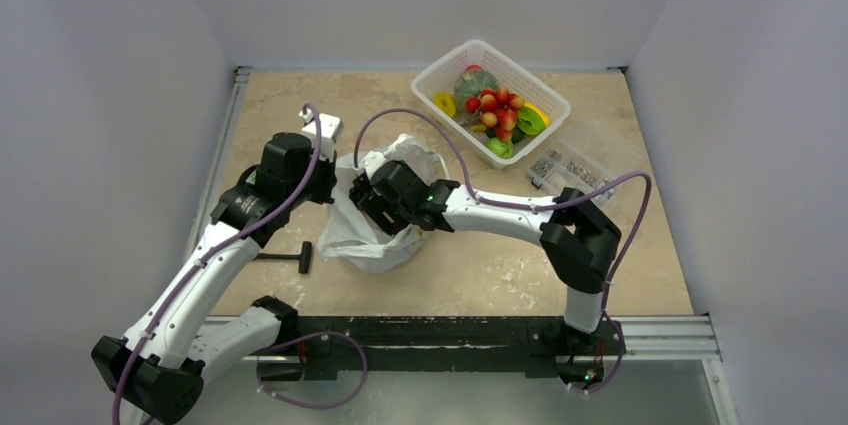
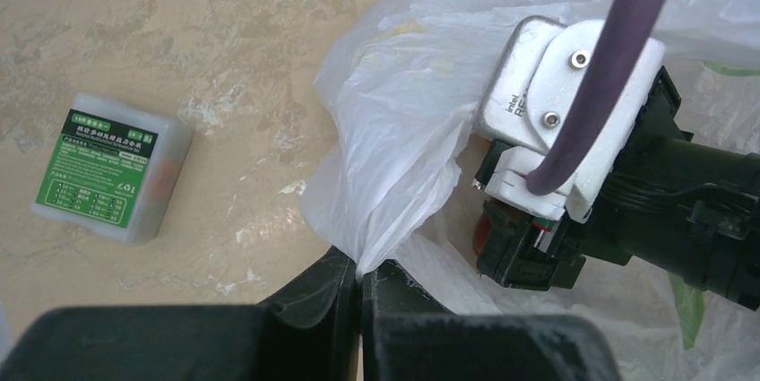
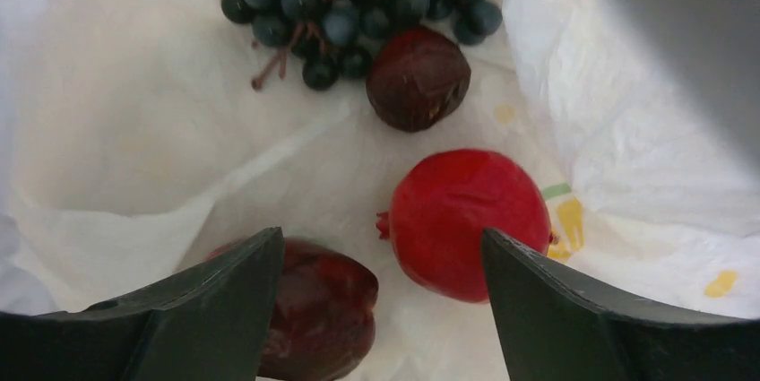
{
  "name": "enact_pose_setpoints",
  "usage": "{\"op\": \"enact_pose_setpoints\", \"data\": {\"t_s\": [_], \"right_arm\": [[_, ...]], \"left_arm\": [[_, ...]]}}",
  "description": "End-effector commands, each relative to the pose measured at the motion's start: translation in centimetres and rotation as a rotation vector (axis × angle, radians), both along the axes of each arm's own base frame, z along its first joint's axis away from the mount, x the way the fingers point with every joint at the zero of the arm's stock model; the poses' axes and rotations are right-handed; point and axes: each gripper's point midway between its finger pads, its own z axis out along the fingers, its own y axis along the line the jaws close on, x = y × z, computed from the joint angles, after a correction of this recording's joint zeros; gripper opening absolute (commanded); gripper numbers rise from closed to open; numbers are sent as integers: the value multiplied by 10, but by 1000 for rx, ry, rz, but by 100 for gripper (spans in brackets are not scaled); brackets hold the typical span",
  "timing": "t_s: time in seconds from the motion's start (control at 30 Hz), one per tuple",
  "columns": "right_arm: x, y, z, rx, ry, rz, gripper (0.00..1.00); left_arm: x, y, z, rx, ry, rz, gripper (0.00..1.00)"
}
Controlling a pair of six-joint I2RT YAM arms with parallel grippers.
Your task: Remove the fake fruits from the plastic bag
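Observation:
The white plastic bag (image 1: 385, 235) stands open mid-table. My left gripper (image 2: 361, 278) is shut on a fold of the bag's rim (image 2: 394, 157). My right gripper (image 3: 381, 251) is open inside the bag, above the fruits. In the right wrist view a round red fruit (image 3: 468, 220) lies between the fingers, nearer the right one. A dark red fruit (image 3: 323, 309) lies by the left finger. A second dark red fruit (image 3: 418, 78) and a dark grape bunch (image 3: 358, 0) lie farther in. A red-and-yellow berry bunch (image 1: 498, 111) lies in the lattice basket.
A white lattice basket (image 1: 445, 63) at the back right holds a green squash (image 1: 472, 82) and flat yellow and green pieces. A clear lidded box (image 1: 575, 167) sits right of the bag. A small green-labelled box (image 2: 112, 166) and a black tool (image 1: 290, 257) lie left of it.

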Motion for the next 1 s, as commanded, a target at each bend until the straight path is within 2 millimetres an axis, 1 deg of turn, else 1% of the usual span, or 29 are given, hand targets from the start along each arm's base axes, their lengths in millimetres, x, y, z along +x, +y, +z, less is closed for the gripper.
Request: {"op": "enact_pose_setpoints", "data": {"t_s": [0.0,0.1,0.2,0.27,0.37,0.47,0.5,0.57,0.63,0.73,0.8,0.83,0.9,0.97], "right_arm": [[-5,-16,-14,-51,12,-14,82],[-12,-19,-33,-53,43,-8,87],[-11,-16,-51,-56,56,-18,87],[-10,-12,-59,-55,65,-16,83],[-8,-8,-64,-47,60,-19,75],[-6,-7,-71,-58,61,-21,74],[-5,-7,-74,-63,59,-23,75],[-4,-9,-81,-84,63,-32,82],[-6,-11,-85,-94,76,-33,85],[-10,-19,-79,-86,65,-37,86],[-8,-28,-76,-87,38,-59,79],[-8,-29,-74,-78,31,-60,74],[-9,-21,-64,-28,26,-41,66],[-7,-8,-48,43,19,-31,50]], "left_arm": [[6,0,8,2,-40,4,0],[7,-1,6,4,-32,3,0],[7,-2,4,5,-24,2,0],[7,-2,2,8,-16,1,0],[8,-2,-1,13,-6,1,0],[9,-3,-2,15,1,0,0],[9,-3,-3,17,4,-1,0],[9,-3,-4,19,6,0,0],[9,-3,-4,18,6,1,0],[9,-3,-4,18,6,1,0],[9,-3,-4,18,7,1,0],[9,-3,-3,17,5,1,0],[9,-4,-4,16,8,-4,0],[9,-6,-6,15,17,-11,0]]}}
